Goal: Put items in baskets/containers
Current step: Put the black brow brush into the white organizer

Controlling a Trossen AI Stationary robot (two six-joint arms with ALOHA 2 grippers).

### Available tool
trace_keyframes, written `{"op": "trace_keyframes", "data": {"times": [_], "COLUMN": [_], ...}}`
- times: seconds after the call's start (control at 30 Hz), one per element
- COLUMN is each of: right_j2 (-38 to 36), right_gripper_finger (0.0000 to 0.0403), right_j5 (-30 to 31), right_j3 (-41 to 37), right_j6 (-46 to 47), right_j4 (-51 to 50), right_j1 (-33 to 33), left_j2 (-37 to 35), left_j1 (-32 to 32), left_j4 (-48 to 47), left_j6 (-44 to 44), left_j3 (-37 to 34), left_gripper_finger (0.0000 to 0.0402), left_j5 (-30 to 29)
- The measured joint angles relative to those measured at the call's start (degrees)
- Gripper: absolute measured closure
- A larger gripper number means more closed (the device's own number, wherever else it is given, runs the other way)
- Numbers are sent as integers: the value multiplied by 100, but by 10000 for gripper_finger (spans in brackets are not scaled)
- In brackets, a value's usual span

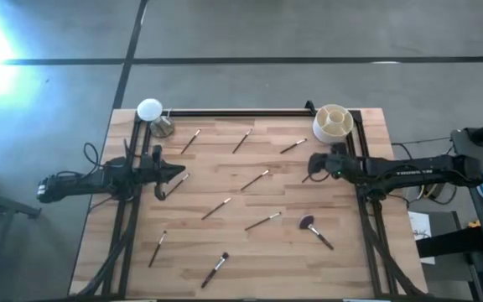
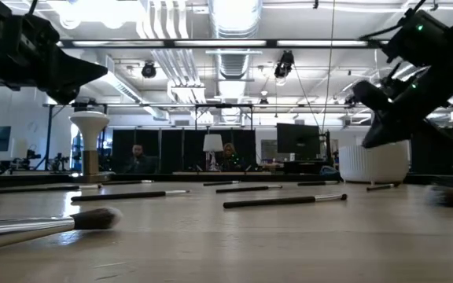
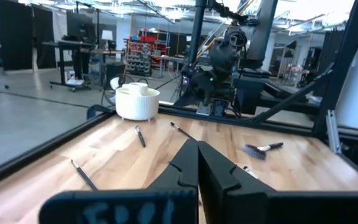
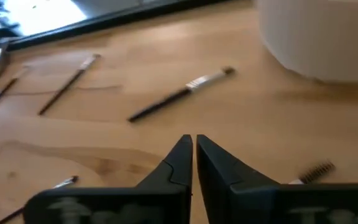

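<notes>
Several thin makeup brushes lie flat and scattered on the wooden table [image 1: 250,260], among them one with a fluffy head [image 1: 313,228] at the near right. The round cream-white cup [image 1: 333,122] with inner dividers stands at the far right corner. My right gripper [image 4: 193,140] hovers shut, tilted down, just near of the cup, above bare wood between a dark-handled brush [image 4: 179,96] and a bristly brush tip [image 4: 316,169]. My left gripper [image 1: 179,172] waits shut and level at the table's left side, holding nothing.
A flat white disc on a brass-coloured stand [image 1: 150,110] is at the far left corner. A black rail [image 1: 241,112] runs along the far edge. The table's middle holds only flat brushes. People sit in the room far behind the table.
</notes>
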Motion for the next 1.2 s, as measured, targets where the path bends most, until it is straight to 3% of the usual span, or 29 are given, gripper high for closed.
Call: {"op": "trace_keyframes", "data": {"times": [0.37,0.73,1.0,1.2], "right_j2": [151,879,1371,1848], "right_gripper_finger": [308,284,295,296], "right_j5": [23,-233,-213,-305], "right_j3": [7,2,-2,-2], "right_j6": [1841,1802,1279,1251], "right_j4": [-1466,-1415,-403,-384], "right_j1": [-42,-892,-1028,-1183], "left_j2": [179,190,190,190], "left_j1": [-2,-2,-2,-1], "left_j4": [-34,-32,-30,-27], "left_j6": [-144,-155,-201,-358], "left_j3": [-13,-17,-20,-23], "left_gripper_finger": [402,402,402,402], "left_j5": [11,11,11,11]}}
